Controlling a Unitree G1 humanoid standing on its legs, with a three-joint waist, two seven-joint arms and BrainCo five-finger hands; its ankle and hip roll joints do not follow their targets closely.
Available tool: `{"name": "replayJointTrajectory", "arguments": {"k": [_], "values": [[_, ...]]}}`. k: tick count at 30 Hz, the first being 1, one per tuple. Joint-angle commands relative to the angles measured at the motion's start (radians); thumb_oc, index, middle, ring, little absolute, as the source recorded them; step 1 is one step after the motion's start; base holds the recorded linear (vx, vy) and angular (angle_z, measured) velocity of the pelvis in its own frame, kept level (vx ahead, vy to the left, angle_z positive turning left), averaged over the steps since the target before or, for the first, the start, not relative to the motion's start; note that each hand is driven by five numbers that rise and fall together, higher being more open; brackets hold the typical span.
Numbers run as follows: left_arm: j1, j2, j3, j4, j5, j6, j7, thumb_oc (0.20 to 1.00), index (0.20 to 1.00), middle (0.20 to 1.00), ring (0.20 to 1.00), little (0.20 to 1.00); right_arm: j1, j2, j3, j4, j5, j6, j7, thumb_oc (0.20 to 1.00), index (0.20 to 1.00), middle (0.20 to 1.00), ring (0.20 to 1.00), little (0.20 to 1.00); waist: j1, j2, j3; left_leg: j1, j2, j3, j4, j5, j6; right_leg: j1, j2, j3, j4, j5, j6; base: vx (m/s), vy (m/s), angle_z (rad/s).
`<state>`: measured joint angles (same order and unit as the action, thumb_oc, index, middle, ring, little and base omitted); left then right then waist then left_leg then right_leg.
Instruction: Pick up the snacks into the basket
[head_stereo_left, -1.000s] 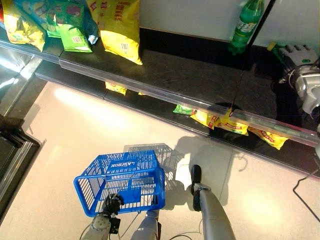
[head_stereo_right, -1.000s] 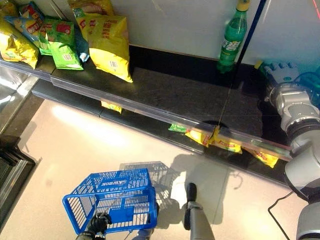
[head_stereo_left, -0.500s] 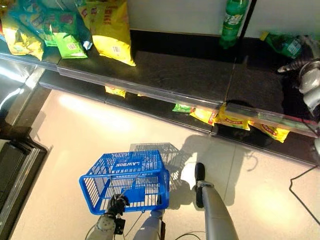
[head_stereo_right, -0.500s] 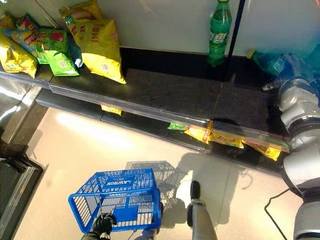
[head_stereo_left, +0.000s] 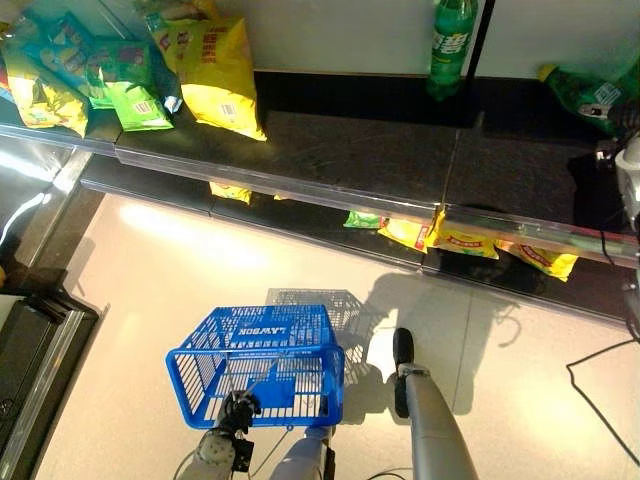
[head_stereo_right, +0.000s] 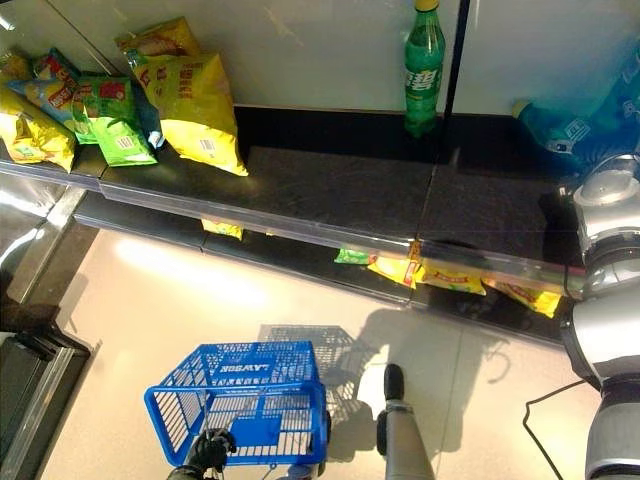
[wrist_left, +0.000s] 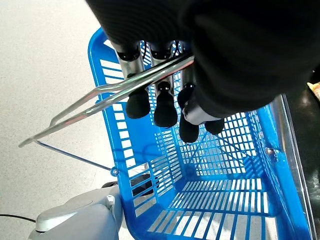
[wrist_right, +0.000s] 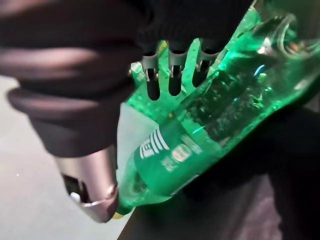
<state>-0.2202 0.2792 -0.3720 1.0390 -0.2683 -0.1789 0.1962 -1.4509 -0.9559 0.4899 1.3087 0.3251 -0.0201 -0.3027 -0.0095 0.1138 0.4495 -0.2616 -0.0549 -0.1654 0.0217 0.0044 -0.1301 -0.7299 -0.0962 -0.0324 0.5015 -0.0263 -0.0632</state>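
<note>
Fingers (wrist_right: 172, 82) open around tilted green bottle (wrist_right: 210, 127)

Basket (head_stereo_left: 258, 364): blue plastic lattice, bare metal wire handle (wrist_left: 105, 92). Shelf (head_stereo_left: 350, 155): dark, glossy. Snack bags (head_stereo_left: 215, 70): shiny foil. Bottle (wrist_right: 215, 125): clear green plastic. Floor (head_stereo_left: 180, 270): pale, polished.

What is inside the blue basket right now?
Nothing: the blue basket shows bare slatted floor and walls, with no snacks in it. The left hand has its fingers curled round the wire handle, covering part of the near wall.
</note>
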Motion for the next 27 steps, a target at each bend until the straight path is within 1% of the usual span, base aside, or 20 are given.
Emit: {"name": "replayJointTrajectory", "arguments": {"k": [1,2,3,4,5,6,7,8,9,10,15,17,18,19,20,21,22,23,24,27], "values": [[0.076,0.055,-0.014,0.046,0.014,0.028,0.033,0.2,0.2,0.2,0.2,0.2,-0.031,-0.032,0.087,0.026,-0.01,-0.02,0.013,1.0,1.0,1.0,1.0,1.0,-0.001,-0.007,0.002,-0.037,0.069,-0.02,-0.079,0.109,-0.034,0.034,0.0,0.031,0.084,-0.136,0.141,0.0,0.0,0.0],[0.078,0.051,-0.015,0.047,0.013,0.03,0.036,0.2,0.2,0.2,0.2,0.2,-0.04,-0.034,0.11,0.028,-0.034,-0.012,0.023,1.0,1.0,1.0,1.0,1.0,-0.003,-0.01,0.003,-0.032,0.068,-0.019,-0.08,0.105,-0.034,0.035,-0.001,0.032,0.088,-0.144,0.14,0.0,0.0,0.0],[0.076,0.052,-0.014,0.048,0.013,0.03,0.037,0.2,0.2,0.2,0.2,0.2,-0.041,-0.033,0.113,0.03,-0.04,-0.01,0.027,1.0,1.0,1.0,1.0,1.0,-0.001,-0.009,0.002,-0.037,0.071,-0.019,-0.08,0.108,-0.034,0.033,0.002,0.032,0.083,-0.136,0.14,0.0,0.0,0.0],[0.077,0.051,-0.015,0.048,0.013,0.03,0.037,0.2,0.2,0.2,0.2,0.2,-0.04,-0.033,0.113,0.03,-0.04,-0.01,0.027,1.0,1.0,1.0,1.0,1.0,-0.003,-0.011,0.004,-0.032,0.069,-0.02,-0.08,0.106,-0.035,0.035,0.0,0.032,0.09,-0.144,0.139,0.0,0.0,0.0],[0.077,0.051,-0.015,0.05,0.012,0.03,0.037,0.2,0.2,0.2,0.2,0.2,-0.041,-0.033,0.125,0.032,-0.058,-0.005,0.038,0.555,0.555,0.555,0.555,0.555,0.0,-0.01,0.002,-0.037,0.072,-0.02,-0.081,0.109,-0.035,0.033,0.001,0.031,0.084,-0.136,0.139,0.0,0.0,0.0],[0.078,0.051,-0.014,0.053,0.013,0.03,0.035,0.2,0.2,0.2,0.2,0.2,-0.045,-0.033,0.143,0.032,-0.082,0.0,0.045,0.2,0.2,0.2,0.2,0.2,-0.003,-0.015,0.005,-0.031,0.07,-0.02,-0.082,0.108,-0.036,0.035,-0.001,0.031,0.09,-0.145,0.137,0.0,0.0,0.0],[0.078,0.051,-0.011,0.055,0.012,0.029,0.036,0.2,0.2,0.2,0.2,0.2,-0.047,-0.029,0.154,0.033,-0.099,0.004,0.048,0.2,0.2,0.2,0.2,0.2,-0.005,-0.02,0.007,-0.03,0.071,-0.023,-0.084,0.109,-0.037,0.037,0.0,0.029,0.087,-0.145,0.136,0.0,0.0,0.0],[0.077,0.051,-0.011,0.055,0.012,0.029,0.036,0.2,0.2,0.2,0.2,0.2,-0.048,-0.029,0.154,0.033,-0.099,0.004,0.048,0.2,0.2,0.2,0.2,0.2,-0.003,-0.017,0.005,-0.035,0.074,-0.022,-0.083,0.111,-0.037,0.036,0.003,0.029,0.079,-0.136,0.137,0.0,0.0,0.0],[0.076,0.053,-0.011,0.061,0.01,0.029,0.036,0.2,0.2,0.2,0.2,0.2,-0.061,-0.023,0.181,0.037,-0.137,0.009,0.053,0.2,0.2,0.2,0.2,0.2,-0.005,-0.026,0.008,-0.029,0.072,-0.025,-0.087,0.109,-0.039,0.037,0.002,0.028,0.085,-0.14,0.136,0.0,0.0,0.0],[0.075,0.053,-0.011,0.061,0.01,0.029,0.036,0.2,0.2,0.2,0.2,0.2,-0.062,-0.023,0.181,0.037,-0.137,0.009,0.053,0.2,0.2,0.2,0.2,0.2,-0.003,-0.024,0.006,-0.033,0.074,-0.024,-0.086,0.111,-0.038,0.035,0.004,0.028,0.078,-0.132,0.137,0.0,0.0,0.0],[0.072,0.05,-0.005,0.075,0.001,0.03,0.037,0.2,0.2,0.2,0.2,0.2,-0.08,-0.006,0.204,0.042,-0.166,0.014,0.058,0.2,0.2,0.2,0.2,0.2,-0.008,-0.032,0.006,-0.028,0.075,-0.024,-0.09,0.106,-0.036,0.034,0.005,0.028,0.074,-0.128,0.138,0.0,0.0,0.0],[0.073,0.053,0.001,0.078,-0.003,0.031,0.036,0.2,0.2,0.2,0.2,0.2,-0.081,-0.006,0.234,0.042,-0.213,0.019,0.08,0.2,0.2,0.2,0.2,0.2,-0.01,-0.041,0.009,-0.022,0.074,-0.026,-0.091,0.102,-0.036,0.035,0.003,0.028,0.079,-0.131,0.137,0.0,0.0,0.0],[0.073,0.053,0.001,0.078,-0.003,0.031,0.036,0.2,0.2,0.2,0.2,0.2,-0.082,-0.006,0.235,0.043,-0.213,0.019,0.081,0.2,0.2,0.2,0.2,0.2,-0.011,-0.04,0.01,-0.022,0.074,-0.026,-0.091,0.102,-0.036,0.035,0.003,0.028,0.079,-0.131,0.137,0.0,0.0,0.0],[0.072,0.059,0.004,0.074,-0.004,0.03,0.037,0.2,0.2,0.2,0.2,0.2,-0.101,-0.007,0.291,0.047,-0.29,0.033,0.097,0.2,0.2,0.2,0.2,0.2,-0.008,-0.044,0.01,-0.025,0.077,-0.026,-0.089,0.104,-0.037,0.034,0.006,0.026,0.07,-0.121,0.138,0.0,0.0,0.0],[0.073,0.059,0.005,0.074,-0.004,0.03,0.037,0.2,0.2,0.2,0.2,0.2,-0.101,-0.006,0.291,0.048,-0.29,0.033,0.097,0.2,0.2,0.2,0.2,0.2,-0.01,-0.046,0.012,-0.021,0.075,-0.026,-0.089,0.102,-0.038,0.035,0.004,0.026,0.077,-0.128,0.137,0.0,0.0,0.0],[0.073,0.064,0.005,0.073,-0.005,0.03,0.034,0.2,0.2,0.2,0.2,0.2,-0.11,-0.006,0.356,0.061,-0.389,0.043,0.127,0.2,0.2,0.2,0.2,0.2,-0.008,-0.053,0.014,-0.021,0.076,-0.029,-0.088,0.102,-0.04,0.037,0.004,0.023,0.076,-0.126,0.136,0.0,0.0,0.0],[0.073,0.064,0.005,0.073,-0.005,0.03,0.034,0.2,0.2,0.2,0.2,0.2,-0.11,-0.006,0.356,0.061,-0.389,0.043,0.127,0.2,0.2,0.2,0.2,0.2,-0.008,-0.053,0.014,-0.021,0.076,-0.029,-0.088,0.102,-0.04,0.037,0.004,0.023,0.076,-0.126,0.136,0.0,0.0,0.0],[0.077,0.069,0.014,0.07,-0.005,0.029,0.03,0.2,0.2,0.2,0.2,0.2,-0.123,-0.002,0.4,0.085,-0.455,0.06,0.15,0.2,0.2,0.2,0.2,0.2,-0.006,-0.06,0.014,-0.022,0.077,-0.03,-0.087,0.103,-0.04,0.038,0.003,0.02,0.074,-0.124,0.135,-0.01,-0.011,0.04],[0.077,0.069,0.014,0.07,-0.005,0.029,0.03,0.2,0.2,0.2,0.2,0.2,-0.124,-0.002,0.4,0.085,-0.455,0.06,0.15,0.2,0.2,0.2,0.2,0.2,-0.006,-0.06,0.014,-0.022,0.077,-0.031,-0.087,0.103,-0.04,0.038,0.003,0.02,0.075,-0.124,0.135,-0.02,-0.016,0.04],[0.077,0.078,0.021,0.067,-0.004,0.033,0.014,0.2,0.2,0.2,0.2,0.2,-0.117,0.01,0.472,0.106,-0.564,0.072,0.212,0.2,0.2,0.2,0.2,0.2,0.0,-0.069,0.009,-0.024,0.081,-0.036,-0.087,0.105,-0.041,0.042,0.004,0.017,0.068,-0.123,0.135,-0.01,-0.024,0.06]]}}
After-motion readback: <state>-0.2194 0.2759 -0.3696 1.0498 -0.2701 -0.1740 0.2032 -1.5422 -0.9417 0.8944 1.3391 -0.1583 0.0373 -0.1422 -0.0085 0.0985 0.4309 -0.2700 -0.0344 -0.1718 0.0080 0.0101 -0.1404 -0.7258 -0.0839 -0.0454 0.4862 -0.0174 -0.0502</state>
